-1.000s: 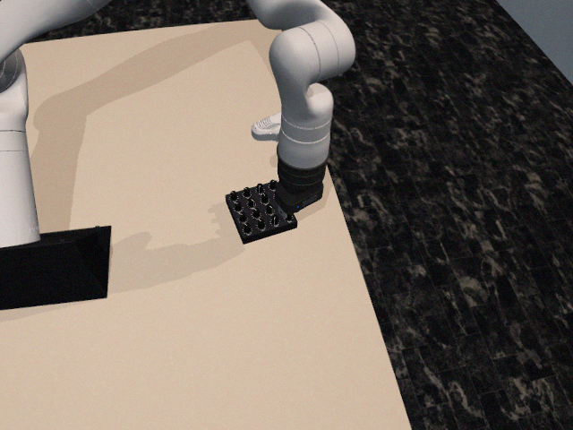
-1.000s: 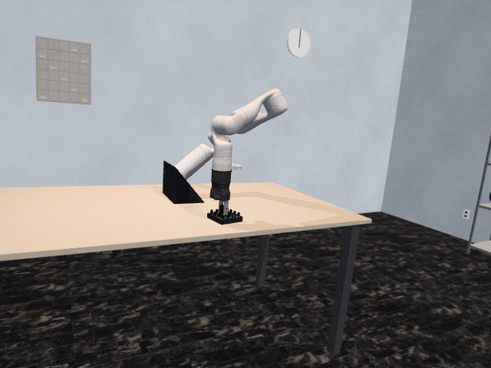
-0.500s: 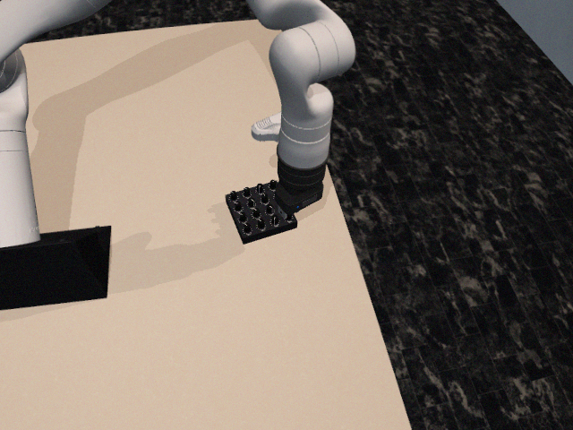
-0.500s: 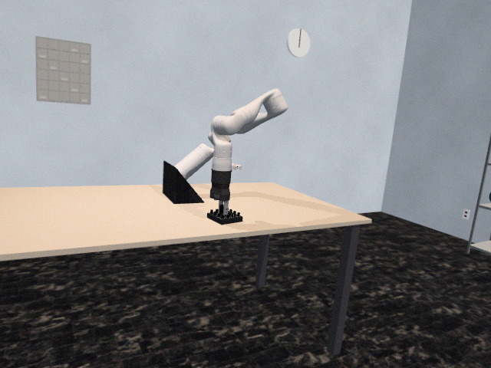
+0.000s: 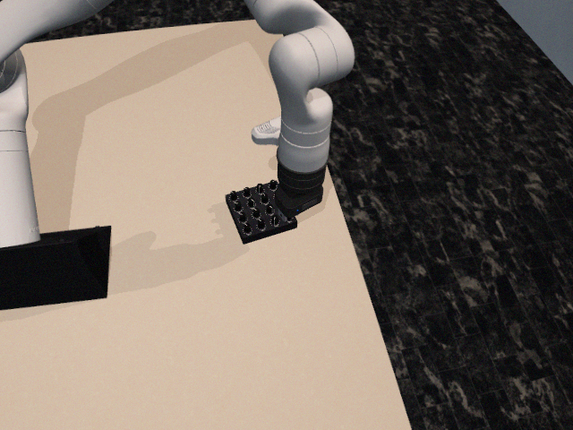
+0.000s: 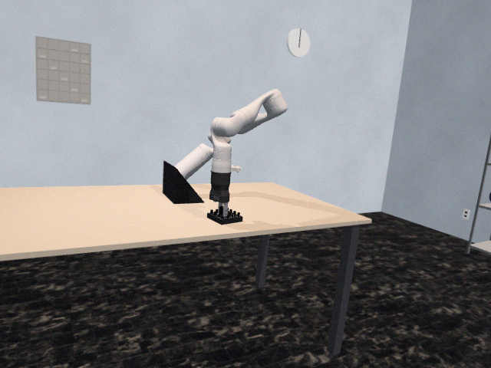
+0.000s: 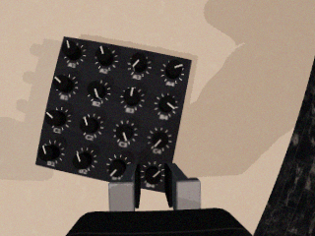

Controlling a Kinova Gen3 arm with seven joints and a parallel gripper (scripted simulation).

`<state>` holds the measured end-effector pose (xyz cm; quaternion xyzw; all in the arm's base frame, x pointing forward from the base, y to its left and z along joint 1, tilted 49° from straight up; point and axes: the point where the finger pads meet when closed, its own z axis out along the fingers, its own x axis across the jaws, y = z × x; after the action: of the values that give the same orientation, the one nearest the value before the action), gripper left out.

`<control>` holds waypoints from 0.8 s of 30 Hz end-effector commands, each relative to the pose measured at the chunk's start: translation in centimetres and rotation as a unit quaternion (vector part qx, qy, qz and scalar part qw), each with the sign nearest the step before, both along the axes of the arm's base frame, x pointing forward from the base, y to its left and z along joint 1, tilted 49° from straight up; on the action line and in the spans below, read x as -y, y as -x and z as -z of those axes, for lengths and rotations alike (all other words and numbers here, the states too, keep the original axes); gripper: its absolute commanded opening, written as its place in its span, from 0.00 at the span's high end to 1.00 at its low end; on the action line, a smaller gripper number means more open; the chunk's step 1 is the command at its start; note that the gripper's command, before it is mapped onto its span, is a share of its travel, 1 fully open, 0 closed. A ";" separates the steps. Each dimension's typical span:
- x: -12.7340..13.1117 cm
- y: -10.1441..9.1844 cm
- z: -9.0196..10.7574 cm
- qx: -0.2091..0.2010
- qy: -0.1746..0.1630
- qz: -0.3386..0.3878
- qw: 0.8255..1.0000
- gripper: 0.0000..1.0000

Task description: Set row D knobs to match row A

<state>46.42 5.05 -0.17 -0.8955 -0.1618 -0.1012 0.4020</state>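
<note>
Going left to right in the wrist view: bare desk [image 5: 208, 347] [image 6: 99, 221] [image 7: 113, 15] shows off the knob box's left edge, shadowed in part. Your knob box [image 5: 250, 239] [image 6: 224, 221] [image 7: 110, 112] sits on the desk, roughly square, so you get no clear long axis. It's skewed: row A along the far edge, row D near, far edge sloping toward you at right. Knob D1 [image 7: 50, 151] and D2 [image 7: 85, 159] have lines pointing far-left; D3 [image 7: 118, 168] points near-left. Your jaws [image 5: 287, 216] [image 6: 223, 215] are partly open, either side of D4 [image 7: 154, 174], apparently not gripping it; its line points far-right. Right of the box you've got desk, then its edge and dark floor [image 5: 440, 278] [image 6: 158, 297] [image 7: 300, 162]. D3 is tight beside the left finger.
</note>
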 end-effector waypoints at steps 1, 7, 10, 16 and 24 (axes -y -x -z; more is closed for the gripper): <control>-0.3 -0.2 0.3 0.004 0.001 0.000 1.000 0.54; -0.5 -0.1 0.4 0.004 -0.001 0.000 1.000 0.54; -0.5 -0.2 0.4 0.004 -0.001 0.000 1.000 0.54; -0.5 -0.2 0.4 0.004 -0.001 0.000 1.000 0.54; -0.5 -0.2 0.4 0.004 -0.001 0.000 1.000 0.54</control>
<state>46.45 5.60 -0.40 -0.8944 -0.1629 -0.1013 0.4040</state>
